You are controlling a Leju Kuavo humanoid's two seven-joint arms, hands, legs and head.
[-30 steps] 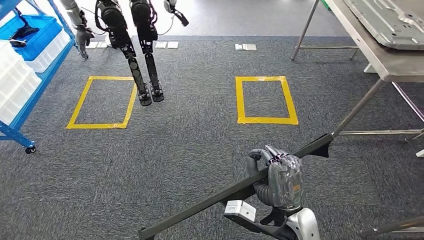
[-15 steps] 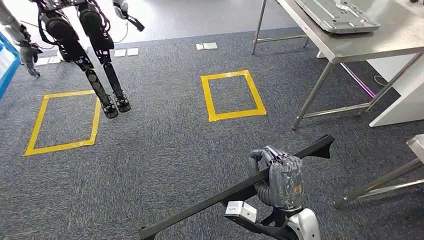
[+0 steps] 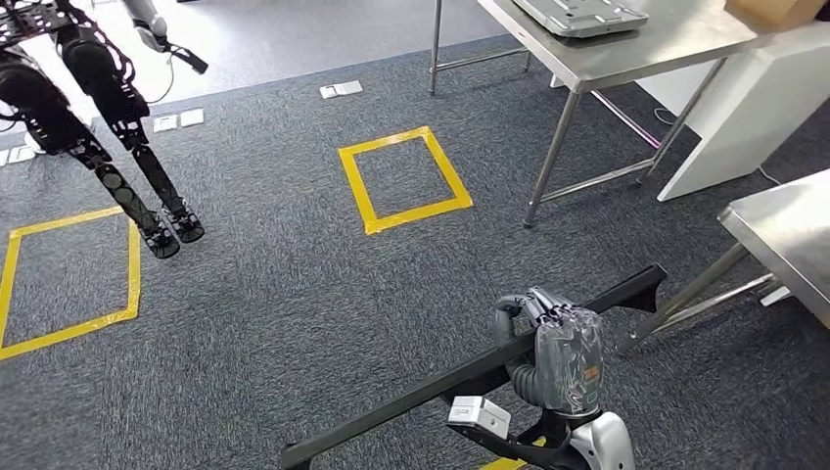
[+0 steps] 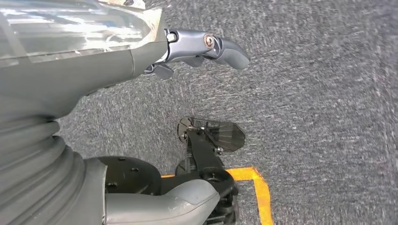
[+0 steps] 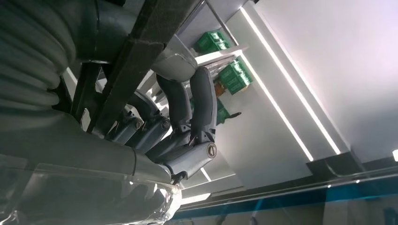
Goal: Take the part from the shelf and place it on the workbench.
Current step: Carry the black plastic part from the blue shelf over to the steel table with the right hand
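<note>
The part is a long black bar [image 3: 411, 397] that crosses the lower head view at a slant, from the bottom edge up to a flared end near a table leg. My right hand [image 3: 558, 352] grips it near its middle, fingers wrapped over the top. In the right wrist view the dark fingers [image 5: 187, 108] curl around the bar [image 5: 141, 51]. The steel workbench [image 3: 675, 39] stands far ahead on the right with a grey metal panel [image 3: 582, 14] on it. My left hand [image 4: 94, 56] hangs over the carpet with a finger [image 4: 220, 47] stretched out, holding nothing.
A second steel table [image 3: 788, 230] stands close on the right, its leg just beyond the bar's end. A white cabinet [image 3: 744, 108] sits behind it. Yellow tape squares [image 3: 403, 181] mark the grey carpet. Another robot [image 3: 88, 108] hangs at the far left.
The whole view has swung right: the blue shelf has left the picture and the workbench and a nearer table have come in. My right hand still holds the bar the same way.
</note>
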